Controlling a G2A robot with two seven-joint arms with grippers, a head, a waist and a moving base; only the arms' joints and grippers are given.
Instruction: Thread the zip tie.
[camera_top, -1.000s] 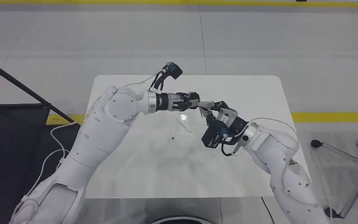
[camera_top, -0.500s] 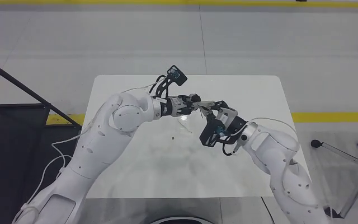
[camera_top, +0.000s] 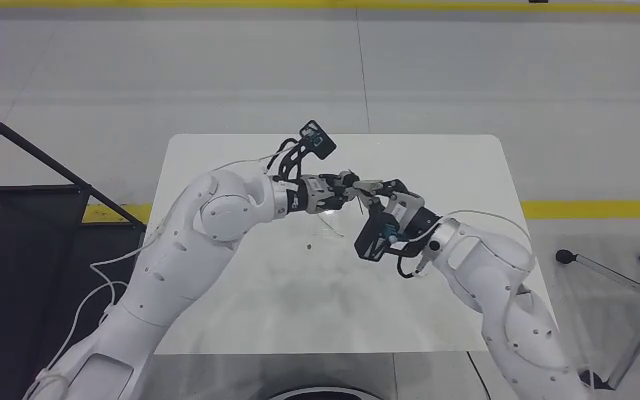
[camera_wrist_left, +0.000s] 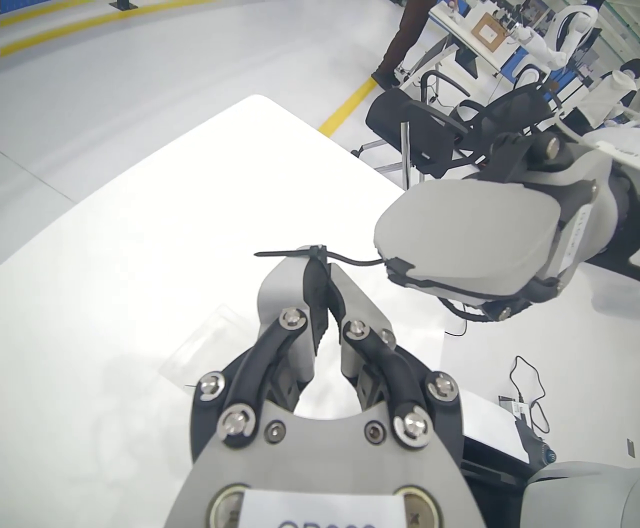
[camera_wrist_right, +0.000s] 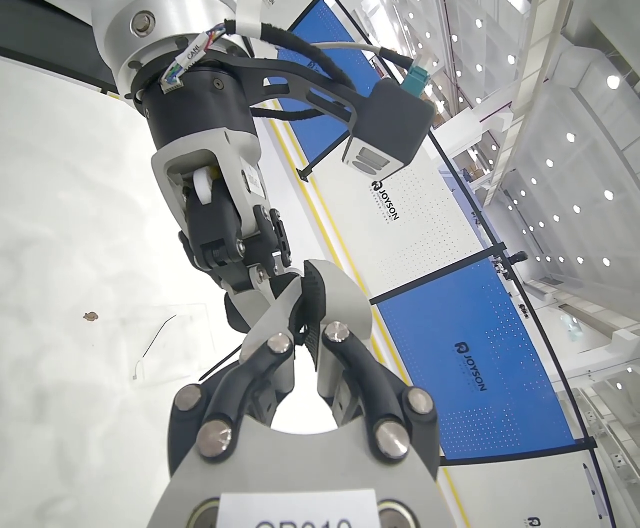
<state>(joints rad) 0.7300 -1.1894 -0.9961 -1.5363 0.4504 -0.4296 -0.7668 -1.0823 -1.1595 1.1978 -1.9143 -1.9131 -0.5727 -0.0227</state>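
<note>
Black plastic zip tie (camera_wrist_left: 316, 250): held in the air above the middle of the white table (camera_top: 450, 160), spanning the 2 grippers.
Container: 1 clear flat plastic sleeve (camera_wrist_right: 185, 330) lies on the table near the grippers.
Contents: 1 thin dark strand (camera_wrist_right: 159, 336) lies within the sleeve's outline; whether it is inside or on top I cannot tell.
Long axis: roughly level with the tabletop, running from the left gripper across to the right gripper with a slight curve.
Pointing: the square head sits at the left fingertips, and a short pointed end sticks out past the head on the side away from the right gripper.
Left gripper (camera_wrist_left: 317, 272): fingers pressed together, pinching the zip tie just under its head.
Right gripper (camera_wrist_right: 305, 305): fingers pressed together on the strap; a further length of black strap shows beside them.
Other: 1 small brown speck (camera_wrist_right: 91, 316) on the table near the sleeve.
</note>
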